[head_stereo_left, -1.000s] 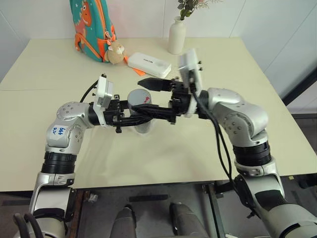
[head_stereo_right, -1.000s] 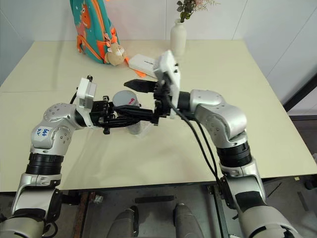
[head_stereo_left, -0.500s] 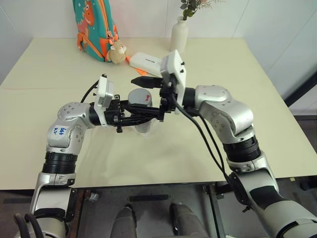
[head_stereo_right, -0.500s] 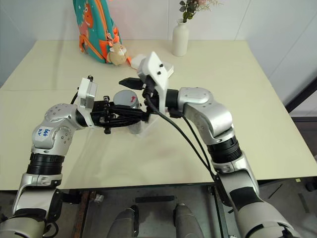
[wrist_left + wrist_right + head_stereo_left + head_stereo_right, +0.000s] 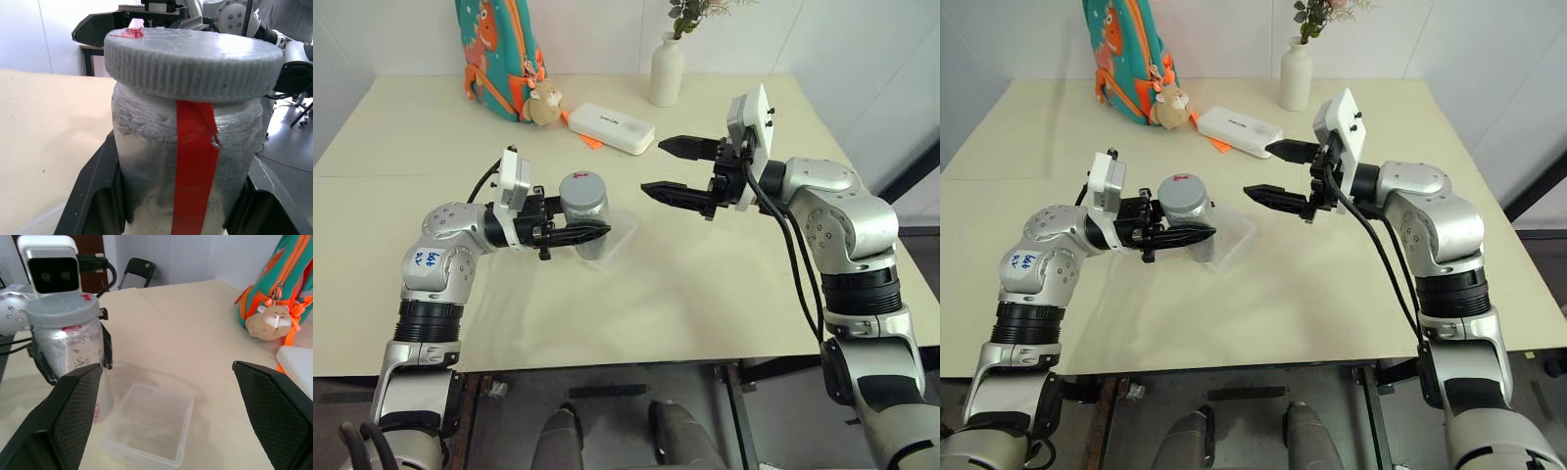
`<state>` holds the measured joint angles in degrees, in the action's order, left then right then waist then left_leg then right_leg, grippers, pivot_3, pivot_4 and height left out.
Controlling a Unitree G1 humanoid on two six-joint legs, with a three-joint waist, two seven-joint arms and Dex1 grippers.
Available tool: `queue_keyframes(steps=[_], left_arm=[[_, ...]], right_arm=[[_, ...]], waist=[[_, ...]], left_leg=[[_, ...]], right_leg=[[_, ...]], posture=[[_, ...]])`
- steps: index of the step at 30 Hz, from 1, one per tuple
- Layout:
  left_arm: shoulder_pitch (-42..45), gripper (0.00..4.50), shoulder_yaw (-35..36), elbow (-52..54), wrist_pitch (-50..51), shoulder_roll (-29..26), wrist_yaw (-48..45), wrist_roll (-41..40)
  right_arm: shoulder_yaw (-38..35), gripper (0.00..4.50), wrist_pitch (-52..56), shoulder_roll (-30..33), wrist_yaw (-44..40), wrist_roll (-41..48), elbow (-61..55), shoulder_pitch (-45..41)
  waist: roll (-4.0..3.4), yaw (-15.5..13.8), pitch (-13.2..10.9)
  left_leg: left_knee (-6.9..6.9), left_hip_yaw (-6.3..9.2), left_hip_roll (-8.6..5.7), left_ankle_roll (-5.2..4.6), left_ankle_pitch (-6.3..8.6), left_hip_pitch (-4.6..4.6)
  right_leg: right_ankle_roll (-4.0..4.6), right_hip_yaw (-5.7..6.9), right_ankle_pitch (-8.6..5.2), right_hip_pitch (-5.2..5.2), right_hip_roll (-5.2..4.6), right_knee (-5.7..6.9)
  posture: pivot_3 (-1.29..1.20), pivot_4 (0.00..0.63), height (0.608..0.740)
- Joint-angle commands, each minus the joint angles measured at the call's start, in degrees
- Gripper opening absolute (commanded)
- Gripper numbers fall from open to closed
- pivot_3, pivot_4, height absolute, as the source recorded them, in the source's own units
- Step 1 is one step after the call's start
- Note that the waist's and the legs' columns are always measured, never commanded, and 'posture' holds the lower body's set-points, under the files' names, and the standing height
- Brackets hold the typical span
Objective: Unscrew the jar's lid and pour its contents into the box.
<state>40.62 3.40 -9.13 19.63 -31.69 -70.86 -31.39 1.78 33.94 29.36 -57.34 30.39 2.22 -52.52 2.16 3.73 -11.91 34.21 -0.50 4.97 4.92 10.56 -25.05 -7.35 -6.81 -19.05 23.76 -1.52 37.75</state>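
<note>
My left gripper [image 5: 590, 233] is shut on the jar [image 5: 583, 213], holding it upright just above the table. The jar is cloudy silver with a red strip [image 5: 195, 161] down its side. Its black fingers [image 5: 93, 196] clamp the jar's body below the lid [image 5: 582, 186], a ribbed grey cap sitting on the jar. The jar's frosted wall hides the contents. The box [image 5: 619, 235], a shallow clear tray, lies on the table right beside the jar. My right gripper [image 5: 653, 166] hangs open to the right of the jar, pointing at it, with nothing between its fingers [image 5: 73, 416].
At the back of the cream table [image 5: 724, 294] stand a teal and orange backpack [image 5: 494, 49] with a small plush toy [image 5: 543, 103], a white oblong case [image 5: 612, 127] and a white vase [image 5: 666, 69] with a sprig. A seam crosses the table's left half.
My right gripper, which reached around the lid, has drawn away to the right and stays open. The lid is still on the jar. The left gripper and jar have not moved.
</note>
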Motion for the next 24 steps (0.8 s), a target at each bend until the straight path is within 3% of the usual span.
queue_keyframes(steps=[1, 13, 24], left_arm=[[0.6, 1.94, 0.8, 2.1, -0.8, -0.5, -0.5, -0.5], [0.4, 1.94, 0.3, 2.7, -0.9, -0.1, -0.4, -0.4], [0.4, 1.94, 0.4, 2.5, -1.5, 0.6, -0.1, -0.4]], right_arm=[[-1.6, 4.47, 1.9, -2.5, -0.1, 4.7, -4.7, -1.8], [6.3, 4.47, 4.9, -14.1, 7.3, 3.0, -8.8, -4.7], [8.1, 4.47, 0.5, -15.8, 7.8, -2.5, -3.9, -6.6]], waist=[[0.0, 0.1, 0.0], [-0.01, -0.4, 0.0], [0.0, -0.4, 0.0]], left_leg=[[0.0, 0.0, 0.0, 0.0, 0.0, -0.01], [0.05, 0.02, 0.0, 0.0, 0.0, -0.03], [0.05, 0.02, 0.0, 0.0, 0.0, -0.04]], right_leg=[[0.0, 0.0, 0.0, 0.0, 0.0, 0.0], [0.0, 0.01, 0.0, -0.01, 0.0, 0.03], [0.0, 0.02, 0.0, 0.0, 0.0, 0.02]], posture=[[0.0, 0.15, 0.74], [0.0, 0.15, 0.74], [0.0, 0.15, 0.74]])
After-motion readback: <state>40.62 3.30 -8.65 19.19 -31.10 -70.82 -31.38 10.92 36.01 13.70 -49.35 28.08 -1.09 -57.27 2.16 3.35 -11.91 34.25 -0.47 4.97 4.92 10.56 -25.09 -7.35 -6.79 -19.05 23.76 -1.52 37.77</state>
